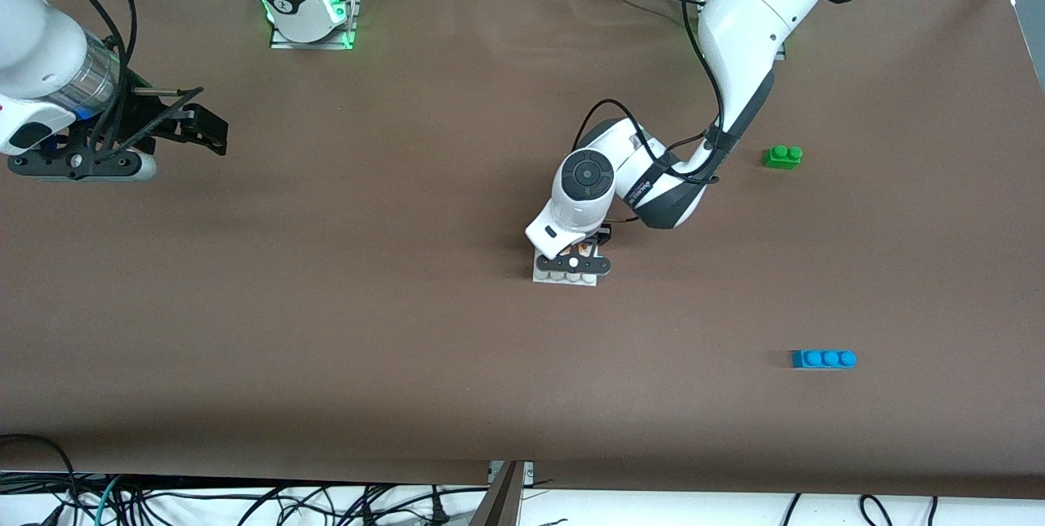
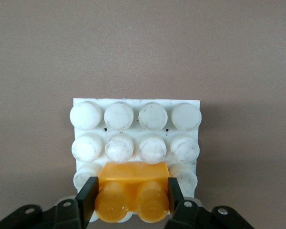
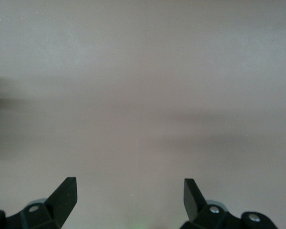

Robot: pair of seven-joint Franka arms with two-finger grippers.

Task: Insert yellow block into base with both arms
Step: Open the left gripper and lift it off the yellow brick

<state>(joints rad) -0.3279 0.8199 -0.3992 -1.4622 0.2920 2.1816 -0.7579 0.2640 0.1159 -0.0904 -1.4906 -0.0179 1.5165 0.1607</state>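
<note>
Yellow block [image 2: 132, 191] clamped between my left gripper's [image 2: 131, 199] fingers [image 2: 88, 194], one pad on each short end, studs facing the wrist camera. Block sits over the white base [image 2: 136, 136] at the second row of studs in from the edge nearest my wrist; seated or just touching, can't tell. Base lies mid-table [image 1: 408, 346], mostly hidden under my left hand in the front view. My right gripper [image 3: 130, 193] waits up in the air over bare table at the right arm's end, fingers spread wide, holding nothing. Green brick [image 1: 782, 156] and blue brick [image 1: 824, 358] lie toward the left arm's end, blue nearer the front edge, well apart from the base.
</note>
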